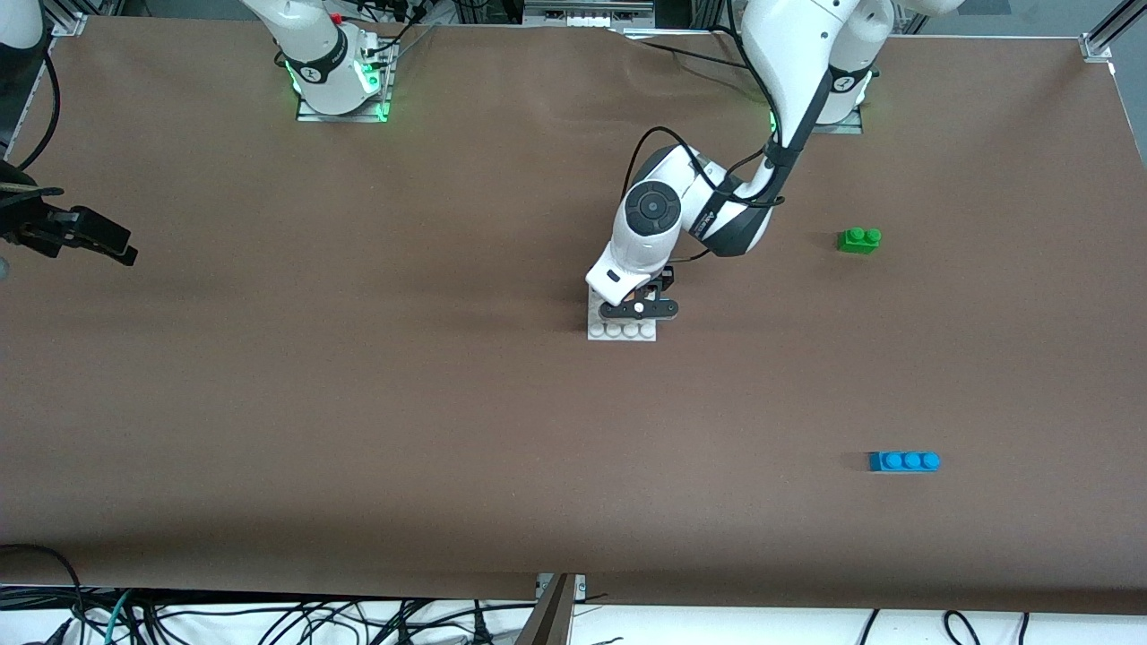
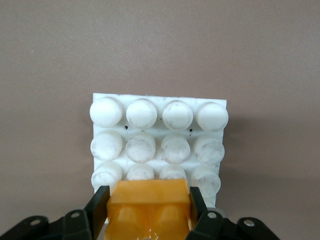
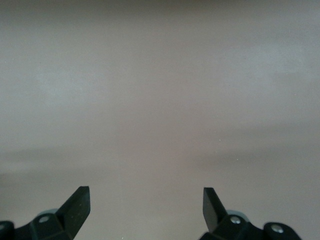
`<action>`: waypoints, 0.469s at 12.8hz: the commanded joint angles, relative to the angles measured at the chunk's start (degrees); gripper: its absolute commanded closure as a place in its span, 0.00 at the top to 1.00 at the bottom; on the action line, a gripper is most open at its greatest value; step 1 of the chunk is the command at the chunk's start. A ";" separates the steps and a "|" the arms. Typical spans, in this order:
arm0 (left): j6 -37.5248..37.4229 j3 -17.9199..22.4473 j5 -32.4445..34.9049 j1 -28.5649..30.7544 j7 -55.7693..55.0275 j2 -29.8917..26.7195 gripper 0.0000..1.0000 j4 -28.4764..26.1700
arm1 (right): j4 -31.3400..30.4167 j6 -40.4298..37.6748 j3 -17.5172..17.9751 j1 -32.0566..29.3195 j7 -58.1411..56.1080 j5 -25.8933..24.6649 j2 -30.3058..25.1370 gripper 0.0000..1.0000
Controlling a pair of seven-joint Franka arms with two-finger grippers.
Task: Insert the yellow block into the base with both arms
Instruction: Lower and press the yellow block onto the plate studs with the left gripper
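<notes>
The left gripper (image 2: 149, 212) clamps the yellow block (image 2: 149, 205) by its sides over the white studded base (image 2: 159, 137), apparently to press it onto the studs, while the right gripper (image 3: 146, 202) waits spread wide over bare table.

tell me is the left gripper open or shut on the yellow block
Shut on it: the left gripper has a finger against each side of the yellow block, over the base.
</notes>
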 commanded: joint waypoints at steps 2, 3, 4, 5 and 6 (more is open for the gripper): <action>-0.38 1.07 -0.70 -1.18 -0.25 1.74 0.00 2.36 | -0.37 -0.15 0.27 -0.23 -0.03 0.84 -0.60 1.00; -0.38 1.07 -0.70 -1.18 -0.25 2.09 0.00 3.06 | -0.28 -0.06 0.27 -0.32 -0.03 0.84 -0.60 1.00; -0.38 1.07 -0.70 -1.18 -0.16 2.27 0.00 3.68 | -0.37 -0.06 0.27 -0.32 -0.03 0.84 -0.51 1.00; -0.38 1.07 -0.70 -1.18 -0.07 2.62 0.00 4.21 | -0.28 -0.06 0.27 -0.23 -0.03 0.84 -0.51 1.00; -0.38 1.07 -0.62 -1.18 0.19 2.71 0.00 4.30 | -0.28 -0.06 0.27 -0.23 -0.03 0.84 -0.51 1.00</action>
